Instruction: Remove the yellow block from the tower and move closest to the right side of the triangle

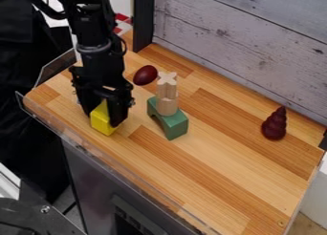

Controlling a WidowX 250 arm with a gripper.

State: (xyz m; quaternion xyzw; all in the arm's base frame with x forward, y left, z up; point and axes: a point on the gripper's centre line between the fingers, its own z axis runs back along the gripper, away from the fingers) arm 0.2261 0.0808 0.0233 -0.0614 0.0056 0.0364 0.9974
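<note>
The tool is at the left of the green arch as the camera sees it, fingers pointing down and clamped on the yellow block. The block stands apart from the arch, low over or on the tabletop; which of the two I cannot tell. It looks slightly tilted, and one finger covers its side nearest the arch.

On top of the arch sits a stack of pale wooden pieces, ending in a cross-shaped top. Behind the arch, toward the plank wall, lies a dark red egg. Well to the right of the arch stands a dark red tiered cone, probably the "triangle" meant, though I cannot be sure.

If so, the block still has to go past the arch, and that crossing is the main risk. Carried low and straight, the block or a finger could clip the narrow stack and topple it; a wide swing behind could roll the egg. An off-centre grip might let the block twist or slip. At the far end, lowering too near the cone could knock it over.
</note>
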